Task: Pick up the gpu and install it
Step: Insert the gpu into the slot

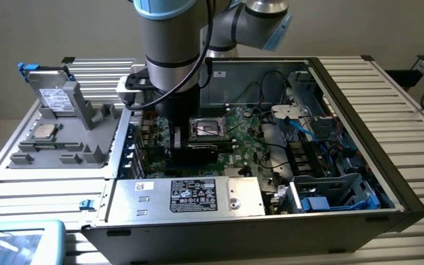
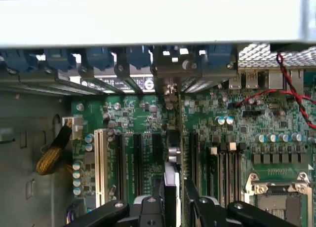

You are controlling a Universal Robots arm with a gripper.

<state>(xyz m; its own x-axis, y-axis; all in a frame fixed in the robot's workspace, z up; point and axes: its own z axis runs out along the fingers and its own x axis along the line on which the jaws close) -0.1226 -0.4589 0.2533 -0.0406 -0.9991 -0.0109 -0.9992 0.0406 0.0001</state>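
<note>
the black two-fingered gripper (image 2: 174,207) on the grey universal robots arm (image 1: 169,49) is down inside the open black computer tower case (image 1: 359,138), over the large green motherboard (image 2: 227,133). in the wrist view its fingers (image 2: 197,205) stand on either side of a thin card seen edge-on, and they are pressed against it: the gripper is pinching the gpu (image 2: 172,153), the small green circuit-board card with a black cooler and a silver metal end bracket. the card runs from between the fingers toward the rear wall of the case, with its bracket end up against the row of blue slot latches (image 2: 138,56) there. it stands upright on its edge, in line with the black expansion slots (image 2: 138,158) of the motherboard, between two of those slots; whether its lower edge is fully seated in a slot cannot be told.

in the exterior view the arm's wrist hides the gripper and card, just to the exterior view's left of the empty silver cpu socket (image 1: 206,128). outside the case, on the exterior view's left, a grey plastic fixture (image 1: 57,127) on the slatted metal table (image 1: 411,94) holds a small square silver cpu chip (image 1: 46,131).
</note>
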